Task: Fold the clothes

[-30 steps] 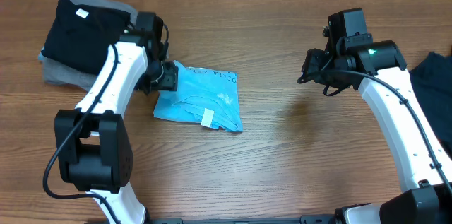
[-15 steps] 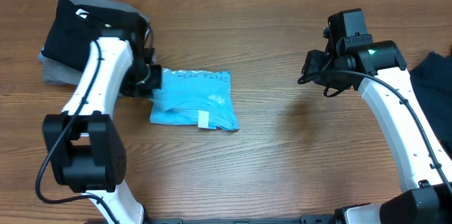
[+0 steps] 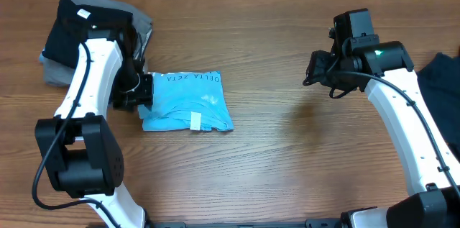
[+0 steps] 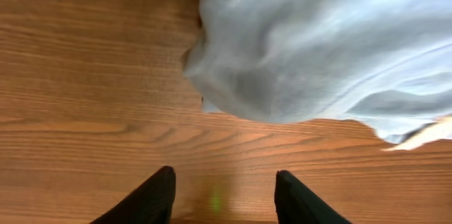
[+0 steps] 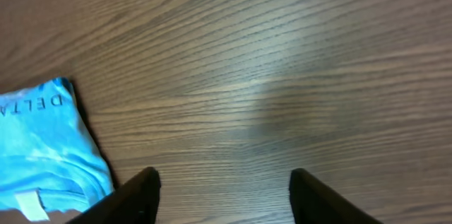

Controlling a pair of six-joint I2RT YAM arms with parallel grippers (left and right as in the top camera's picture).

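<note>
A folded light blue T-shirt [image 3: 188, 101] with printed text along its far edge lies on the wooden table left of centre. It also shows in the left wrist view [image 4: 318, 40] and at the left edge of the right wrist view [image 5: 42, 146]. My left gripper [image 3: 140, 93] is at the shirt's left edge, low over the table. In the left wrist view it [image 4: 224, 181] is open and empty, with bare wood between the fingers and the shirt just ahead. My right gripper [image 3: 316, 70] hovers over bare table to the right, open and empty [image 5: 222, 181].
A stack of folded black and grey shirts [image 3: 79, 26] lies at the back left corner, just behind the left arm. A dark navy garment [image 3: 445, 70] lies at the table's right edge. A white tag [image 3: 194, 121] sticks out at the blue shirt's front edge.
The left arm has swung to the left and toward the front, and the folded blue shirt has slid and turned with it. The right arm has not moved.
</note>
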